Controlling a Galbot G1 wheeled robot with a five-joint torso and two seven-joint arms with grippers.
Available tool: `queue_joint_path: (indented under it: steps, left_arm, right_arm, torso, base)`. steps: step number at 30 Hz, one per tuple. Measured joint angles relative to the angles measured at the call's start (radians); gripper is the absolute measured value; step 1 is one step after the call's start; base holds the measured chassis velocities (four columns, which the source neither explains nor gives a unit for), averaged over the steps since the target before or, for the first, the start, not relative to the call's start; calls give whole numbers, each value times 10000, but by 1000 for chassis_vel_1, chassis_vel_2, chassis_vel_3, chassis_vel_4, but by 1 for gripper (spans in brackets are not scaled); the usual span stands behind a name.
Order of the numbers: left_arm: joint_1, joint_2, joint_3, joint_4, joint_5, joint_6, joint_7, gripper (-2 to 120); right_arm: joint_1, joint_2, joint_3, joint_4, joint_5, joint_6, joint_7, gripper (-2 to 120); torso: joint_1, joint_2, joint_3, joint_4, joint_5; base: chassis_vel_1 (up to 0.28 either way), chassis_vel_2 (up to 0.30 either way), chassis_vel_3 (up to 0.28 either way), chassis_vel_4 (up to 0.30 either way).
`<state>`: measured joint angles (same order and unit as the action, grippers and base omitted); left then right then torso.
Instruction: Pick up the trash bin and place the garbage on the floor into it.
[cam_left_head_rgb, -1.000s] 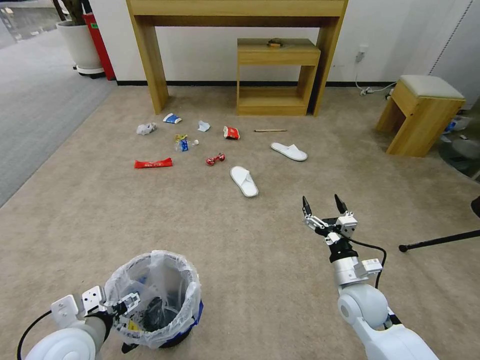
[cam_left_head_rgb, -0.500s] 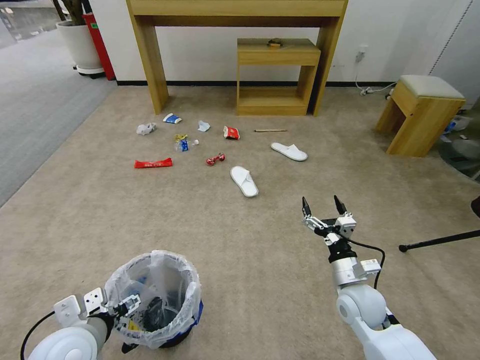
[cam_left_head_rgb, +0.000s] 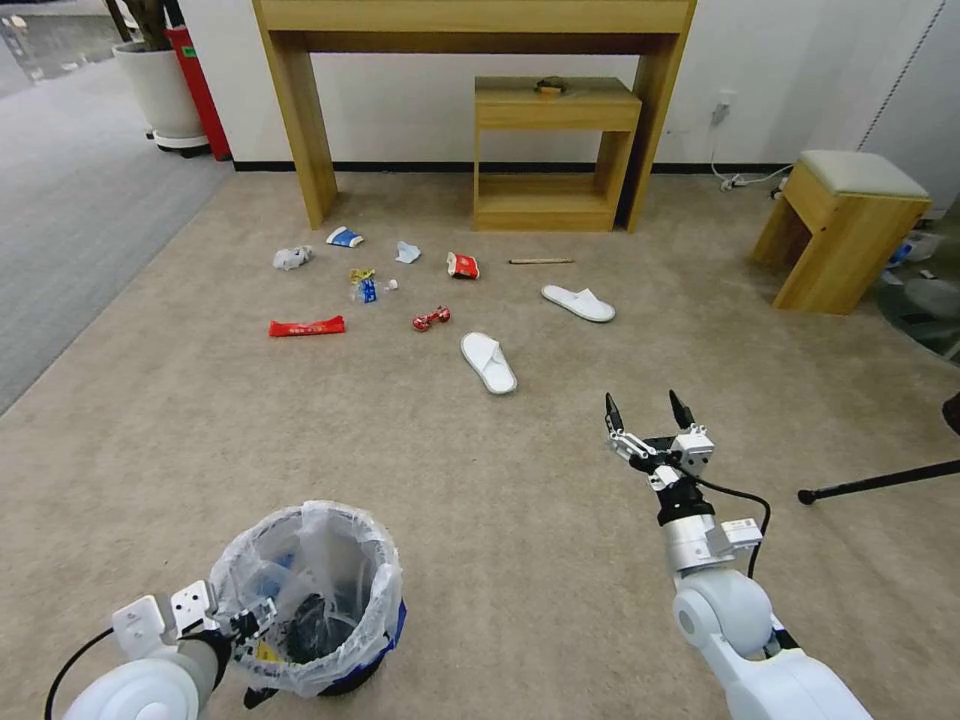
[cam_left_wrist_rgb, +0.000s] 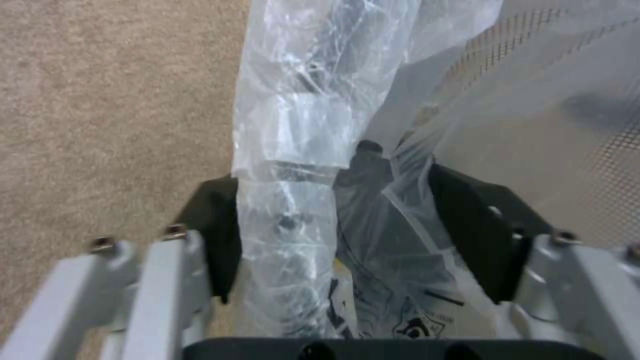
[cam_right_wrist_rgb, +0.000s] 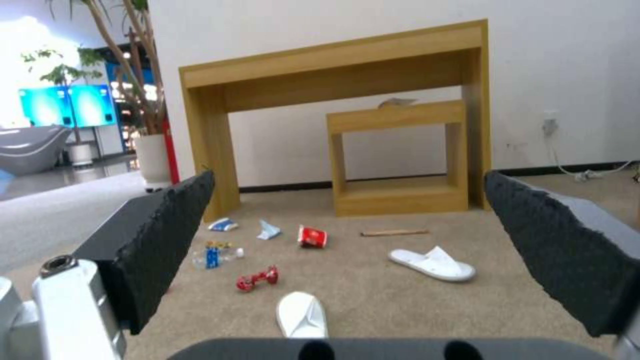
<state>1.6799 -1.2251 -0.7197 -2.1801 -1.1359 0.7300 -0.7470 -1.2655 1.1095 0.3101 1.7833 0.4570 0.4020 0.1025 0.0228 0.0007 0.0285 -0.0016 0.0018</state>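
Grabbing the bin

The left gripper (cam_left_wrist_rgb: 333, 235) sits around the trash bin (cam_left_head_rgb: 310, 600) rim, maybe pinching; its bag looks slippery. The right gripper (cam_left_head_rgb: 648, 410) waits, fingers apart.

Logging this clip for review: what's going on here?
The left claw has its fingers either side of the bagged rim of the trash bin, which stands on the beige floor. The right claw hangs open above the carpet. The garbage, such as a white slipper and a red wrapper, lies ahead.
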Motion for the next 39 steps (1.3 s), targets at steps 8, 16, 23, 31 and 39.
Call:
queue_joint_path:
  steps: [8,16,23,31,39]
  left_arm:
    - [-74,-25,93,157,259,-11,232,31]
    - [35,12,-15,178,321,-12,482,3]
    - [166,-10,-93,173,587,5,801,0]
    - [322,-149,-420,-256,581,139,927,0]
    - [386,-254,-837,-1048,692,117,1120,0]
  right_arm:
    - [-10,25,22,-112,-1,69,-23,100]
    - [34,105,-15,-120,-12,73,-30,100]
    - [-11,94,-31,-130,-23,83,-44,100]
    - [-14,-77,-159,-60,130,-12,41,100]
    - [-36,-257,-335,118,158,-336,452,100]
  torso:
    - [-1,3,-1,0,-3]
    - [0,0,3,-4,-19]
    - [1,-1,3,-6,-18]
    - [3,-5,8,-7,-35]
    - [3,-5,5,-6,-17]
  base:
    - [0,0,0,0]
    - [0,0,0,0]
    - [0,0,0,0]
    - [0,0,0,0]
    - [0,0,0,0]
